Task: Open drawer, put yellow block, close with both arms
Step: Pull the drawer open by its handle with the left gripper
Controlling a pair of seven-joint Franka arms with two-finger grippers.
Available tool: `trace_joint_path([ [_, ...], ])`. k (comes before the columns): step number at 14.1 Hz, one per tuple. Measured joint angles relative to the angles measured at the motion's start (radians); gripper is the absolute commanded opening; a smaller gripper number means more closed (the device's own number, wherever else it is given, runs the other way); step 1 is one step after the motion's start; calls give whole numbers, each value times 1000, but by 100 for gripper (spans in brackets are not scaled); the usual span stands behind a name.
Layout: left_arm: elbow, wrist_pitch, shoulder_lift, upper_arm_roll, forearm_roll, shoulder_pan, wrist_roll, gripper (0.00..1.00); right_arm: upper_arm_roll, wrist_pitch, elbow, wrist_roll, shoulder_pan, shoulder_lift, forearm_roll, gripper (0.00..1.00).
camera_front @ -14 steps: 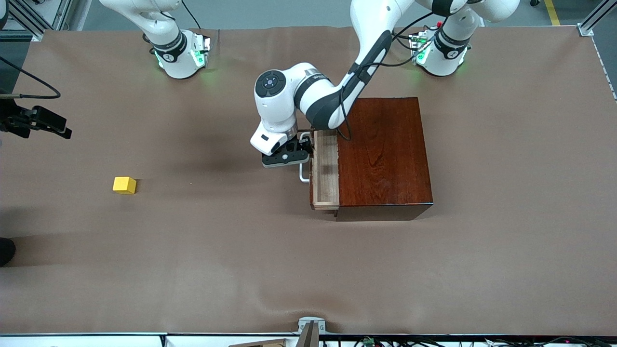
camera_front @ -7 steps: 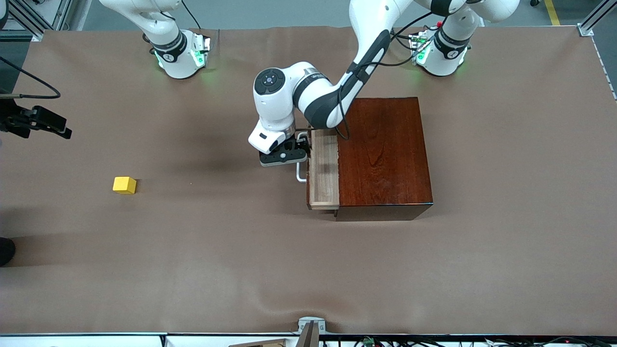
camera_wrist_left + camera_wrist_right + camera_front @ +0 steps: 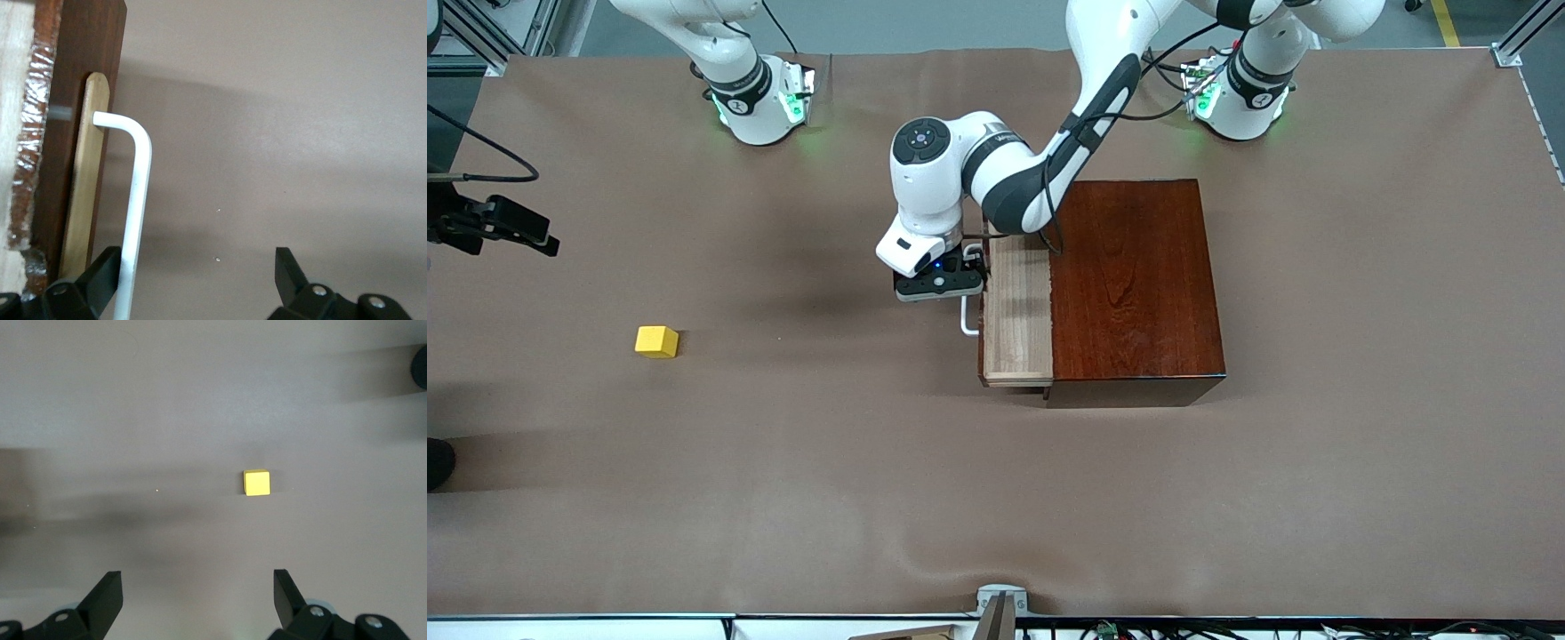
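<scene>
Desk (image 3: 1316, 498) covered in brown paper, carries everything. Dark mahogany box (image 3: 1138, 284) sits just beside the left gripper (image 3: 941, 283), on the side toward the left arm's base. Drawer (image 3: 1016, 311) is part-way out of the box, pale tray showing, right next to the left gripper. White U-shaped handle (image 3: 133, 200) passes against one finger (image 3: 100, 277) of the left gripper in the left wrist view; the fingers stand wide apart and don't pinch the bar, so it looks hooked on it, not clamped. Drawer looks rigid wood, probably slides with some friction; the handle bar is the only sensible hold and looks smooth, so a hooked finger could slip off on an angled pull.

Right gripper (image 3: 193, 603) is up in the air over bare desk, jaws open wide, empty, waiting. Yellow block (image 3: 656, 341) lies on the desk well apart from the drawer, toward the right arm's end; in the right wrist view (image 3: 257, 482) it sits ahead of the right gripper's fingertips, a bit off centre. Block looks small, light, hard, plain flat faces. Judge: grab across two parallel faces, centred; a corner pinch may twist it. Drawer opening looks narrow yet, likely needs more pull before the drop.
</scene>
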Motion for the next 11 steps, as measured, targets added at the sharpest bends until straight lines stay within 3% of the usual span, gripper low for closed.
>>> trace_joint_path([
  [11, 1, 67, 1, -5, 0, -3, -2, 100, 0, 0, 0, 0, 0, 0, 0, 100],
])
